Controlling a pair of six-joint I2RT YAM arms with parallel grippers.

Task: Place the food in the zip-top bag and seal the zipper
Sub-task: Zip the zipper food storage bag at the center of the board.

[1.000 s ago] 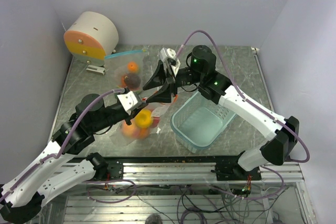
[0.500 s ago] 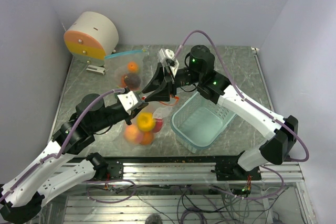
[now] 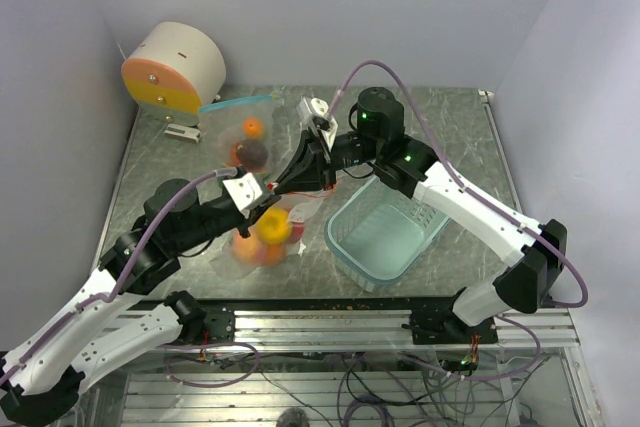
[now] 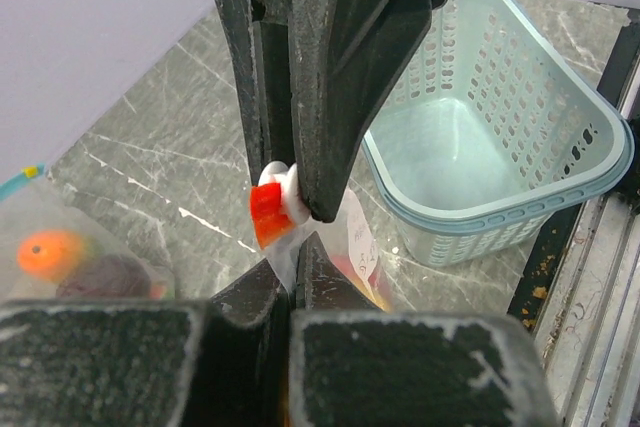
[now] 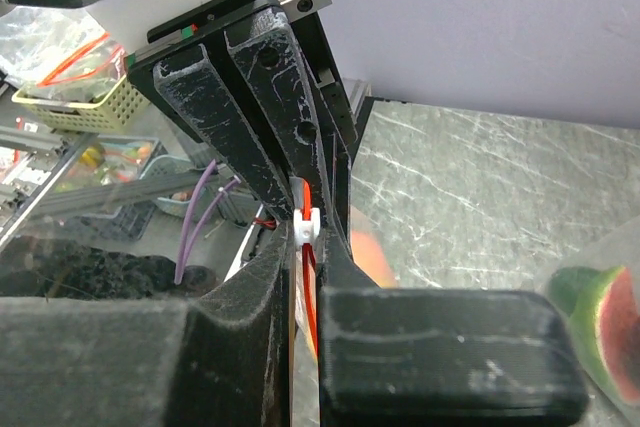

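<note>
Your left gripper (image 3: 266,209) has its fingers pressed together on the top edge of the clear zip-top bag (image 4: 352,237), which hangs below it, off the table (image 3: 450,127) or barely touching it; you cannot tell which. The food (image 3: 272,230) sits bunched in the bottom of that bag: yellow, orange and red pieces, blurred in the top view.

Your right gripper (image 3: 285,180) meets the left one tip to tip. Its fingers are clamped on the white zipper slider (image 4: 283,190), with the red zipper strip (image 4: 265,219) just beside it. How much of the zipper is closed is hidden behind the fingers.

The pale teal basket (image 3: 385,242) stands just right of the bag. A second clear bag (image 3: 232,129) lies near the back, holding an orange piece (image 3: 252,128) and a dark maroon piece (image 3: 252,153). The right wrist view shows a toy watermelon slice (image 5: 600,312) behind clear plastic.
</note>
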